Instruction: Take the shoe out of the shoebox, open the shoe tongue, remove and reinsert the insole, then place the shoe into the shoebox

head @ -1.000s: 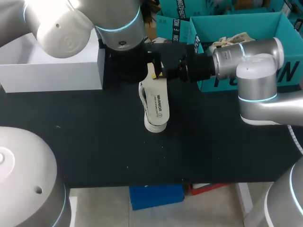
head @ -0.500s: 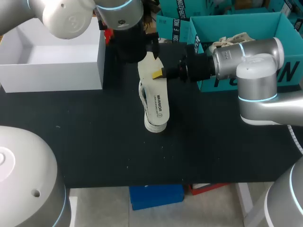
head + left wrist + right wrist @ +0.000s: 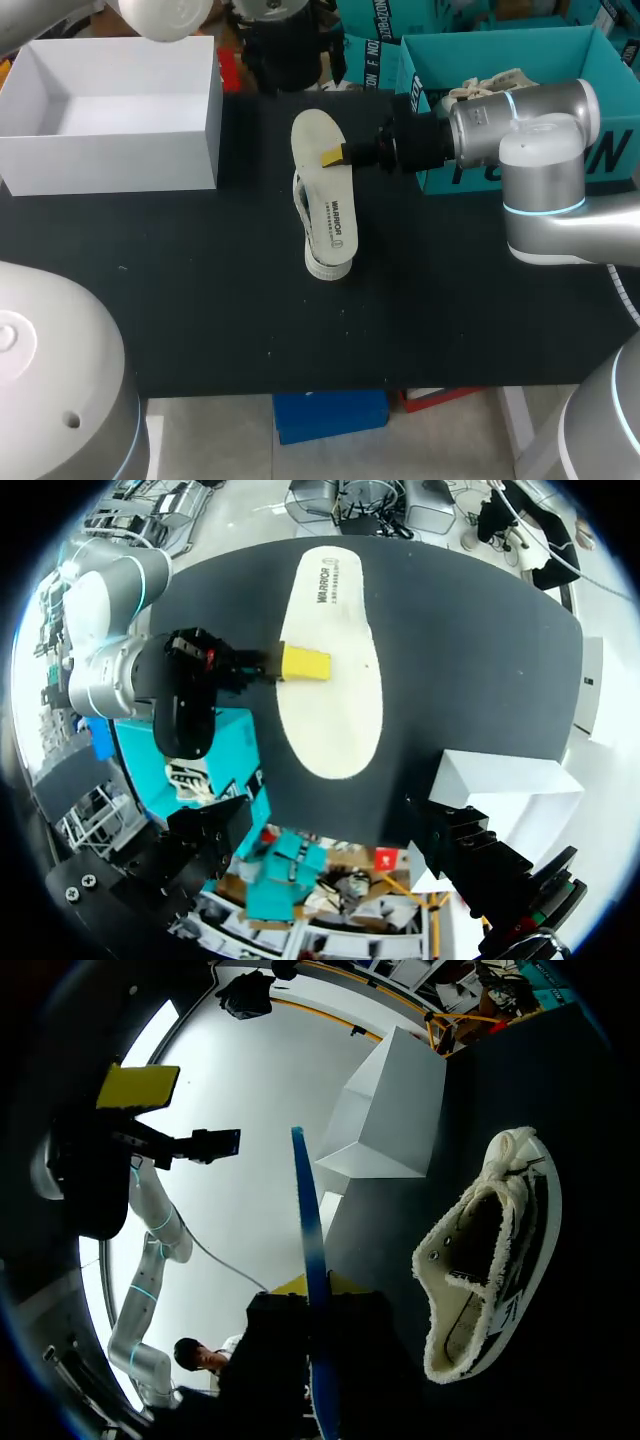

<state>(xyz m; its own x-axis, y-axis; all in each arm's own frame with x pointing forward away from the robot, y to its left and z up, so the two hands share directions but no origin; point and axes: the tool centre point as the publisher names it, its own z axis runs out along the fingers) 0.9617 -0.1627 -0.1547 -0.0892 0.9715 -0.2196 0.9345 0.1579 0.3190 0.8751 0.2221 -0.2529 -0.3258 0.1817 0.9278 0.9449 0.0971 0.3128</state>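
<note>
Shoe (image 3: 325, 225) is out, insole (image 3: 318, 135) removed, clenched in right gripper (image 3: 333, 156) at shoe's 12 o'clock (left gripper (image 3: 338, 828) released, empty); reinserting and boxing remain

A cream insole (image 3: 316, 140) is hanging face-up, pinched at one edge in the right gripper (image 3: 333, 156), just over the far end of a white canvas shoe (image 3: 328, 232) standing on its sole. An open white box (image 3: 190, 135) is sitting apart, to the shoe's left.
</note>
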